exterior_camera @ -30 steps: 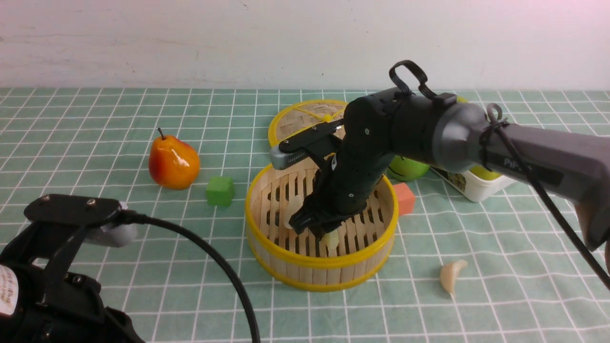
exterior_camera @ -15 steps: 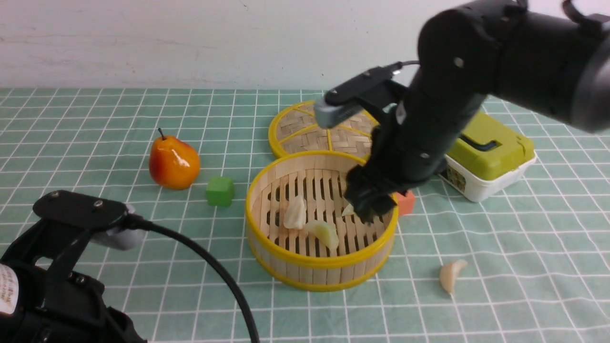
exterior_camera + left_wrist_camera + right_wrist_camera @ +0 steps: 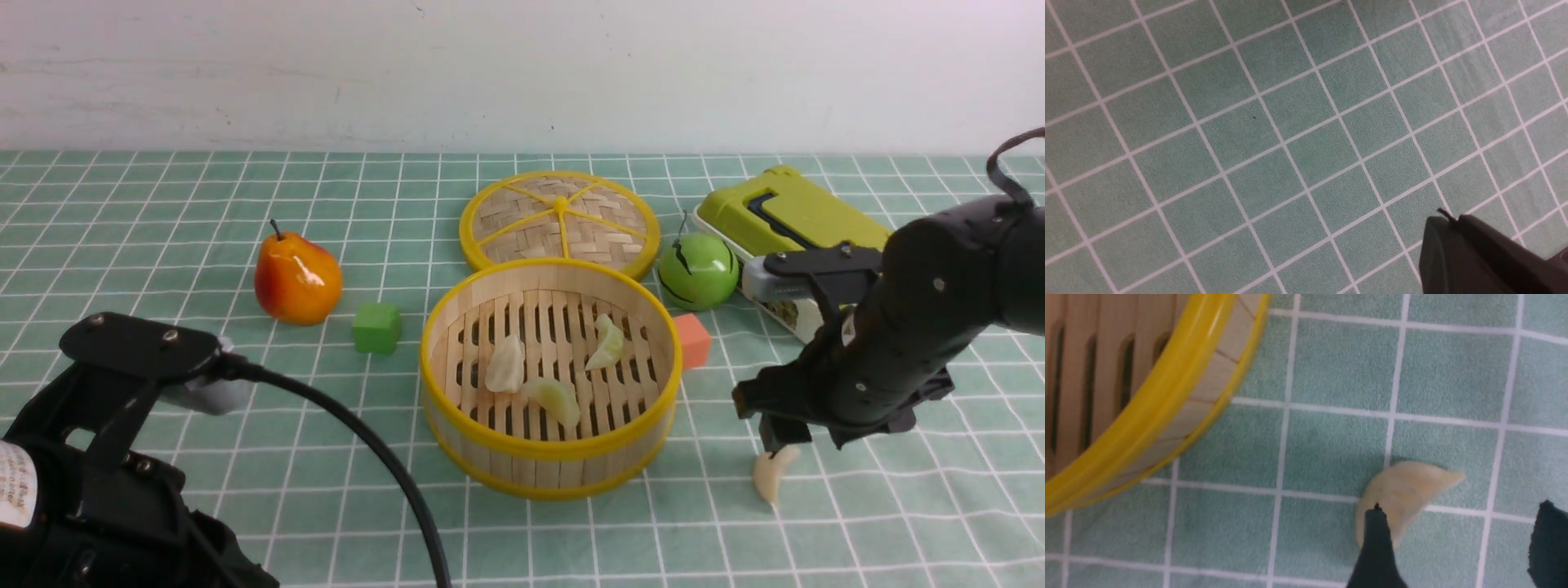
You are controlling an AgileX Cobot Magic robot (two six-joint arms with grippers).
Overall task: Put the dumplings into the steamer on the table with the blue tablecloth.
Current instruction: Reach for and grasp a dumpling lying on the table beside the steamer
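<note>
The steamer (image 3: 551, 465) stands mid-table on the teal grid cloth (image 3: 163, 204). Three dumplings lie on its slats: a cream one (image 3: 505, 365) and two pale green ones (image 3: 557, 399) (image 3: 607, 344). A fourth cream dumpling (image 3: 771, 475) lies on the cloth right of the steamer; it also shows in the right wrist view (image 3: 1404, 496). My right gripper (image 3: 804, 437) is open just above this dumpling, one fingertip (image 3: 1376, 526) overlapping it. In the right wrist view the steamer rim (image 3: 1155, 416) is beside it. My left gripper (image 3: 1447, 222) is shut and empty over bare cloth at the near left.
The flat woven lid (image 3: 559, 219) lies behind the steamer. A pear (image 3: 296, 278) and green cube (image 3: 377, 327) sit to the left. A green ball (image 3: 698, 270), orange block (image 3: 692, 340) and green-lidded box (image 3: 788, 220) sit to the right, close behind my right arm.
My right gripper let go of a green dumpling in the steamer, rose out, and swung right and down to the cream dumpling on the cloth. The left arm barely moved.
</note>
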